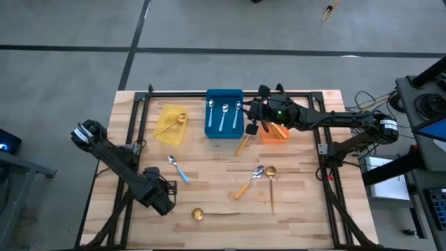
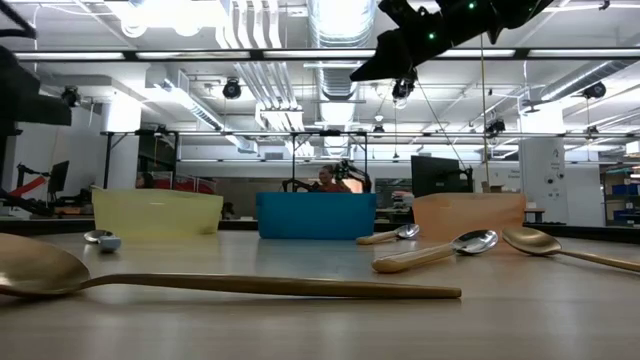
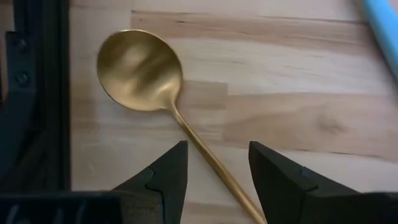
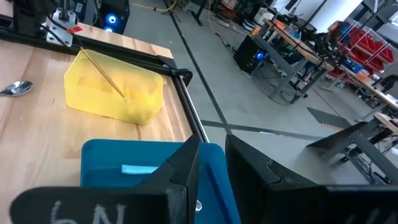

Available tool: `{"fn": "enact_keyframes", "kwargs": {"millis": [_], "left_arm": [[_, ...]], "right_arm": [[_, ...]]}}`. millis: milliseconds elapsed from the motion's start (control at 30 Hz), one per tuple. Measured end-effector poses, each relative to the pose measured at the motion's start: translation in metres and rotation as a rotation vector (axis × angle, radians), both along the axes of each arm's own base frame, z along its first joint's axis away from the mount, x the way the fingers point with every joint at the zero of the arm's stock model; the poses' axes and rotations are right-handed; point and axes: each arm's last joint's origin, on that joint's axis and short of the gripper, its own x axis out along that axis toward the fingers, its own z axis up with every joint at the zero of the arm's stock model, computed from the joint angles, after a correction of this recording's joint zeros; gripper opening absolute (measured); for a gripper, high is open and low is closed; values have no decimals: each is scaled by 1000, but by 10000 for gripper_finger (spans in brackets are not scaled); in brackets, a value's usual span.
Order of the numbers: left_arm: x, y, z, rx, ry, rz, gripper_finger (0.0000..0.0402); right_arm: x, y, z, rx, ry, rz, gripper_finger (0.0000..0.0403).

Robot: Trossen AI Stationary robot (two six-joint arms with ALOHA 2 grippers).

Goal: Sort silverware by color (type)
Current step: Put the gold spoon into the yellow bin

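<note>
Nearest the front edge lies a gold spoon, bowl toward the left arm, thin handle running along the table. The left gripper hangs low over another gold spoon, left of it, fingers spread, the handle passing between them but untouched. This looks like the step in hand: picking up this other spoon for the yellow bin. To do it well, the gripper should drop straight down until the fingertips nearly meet the wood, stay centred on the handle just behind the bowl, and close slowly, since so thin a handle can slip or pivot out.

Further in, a blue spoon lies alone toward the left. An orange spoon and a third gold spoon lie with bowls touching or nearly so, which may make them harder to grasp singly.

At the back stand the three bins. The yellow one holds one gold spoon, the blue bin three blue-handled ones. Another orange spoon lies just before the orange bin. The right gripper hovers above the bins between blue and orange, fingers close together with a narrow gap, holding nothing that can be seen.
</note>
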Motion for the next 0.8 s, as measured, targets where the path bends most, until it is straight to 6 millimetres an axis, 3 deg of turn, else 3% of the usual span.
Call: {"fn": "enact_keyframes", "kwargs": {"millis": [333,533,800], "left_arm": [[-14,-5,-15,62,37,-74,151],[-14,-16,-32,83,54,-106,151],[-15,-20,-40,123,69,-128,151]], "right_arm": [[0,0,1,-1,-12,0,68],[1,0,5,2,-53,-3,68],[1,0,5,19,-70,-8,68]]}}
